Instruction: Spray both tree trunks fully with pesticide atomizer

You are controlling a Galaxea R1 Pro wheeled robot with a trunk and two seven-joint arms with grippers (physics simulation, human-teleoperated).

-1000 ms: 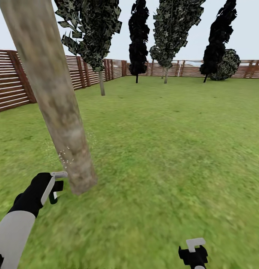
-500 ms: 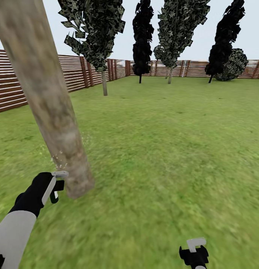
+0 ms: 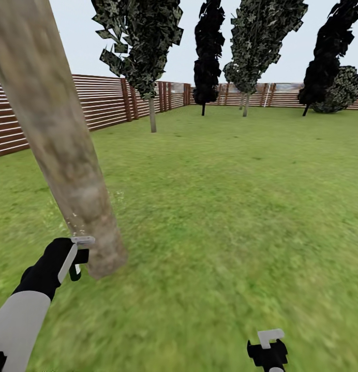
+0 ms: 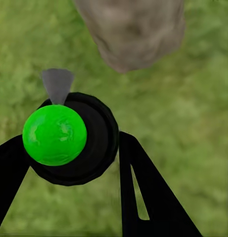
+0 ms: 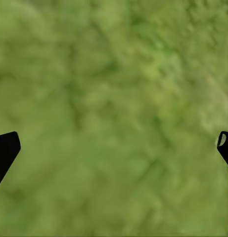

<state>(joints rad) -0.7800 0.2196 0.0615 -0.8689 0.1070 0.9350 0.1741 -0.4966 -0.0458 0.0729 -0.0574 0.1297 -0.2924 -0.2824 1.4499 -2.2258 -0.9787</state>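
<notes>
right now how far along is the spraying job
Done: the pesticide atomizer is off the floor, clamped in the left gripper.
In hand: it sits beside the near tree trunk, with a few whitish pesticide specks low on the bark; full coverage cannot be judged.
Left: the second tree. The right gripper hangs open over the grass.

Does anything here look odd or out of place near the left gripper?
Yes. In the left wrist view the atomizer's cap looks bright green rather than red. A few whitish pesticide specks cling to the tree trunk above the left gripper.
</notes>
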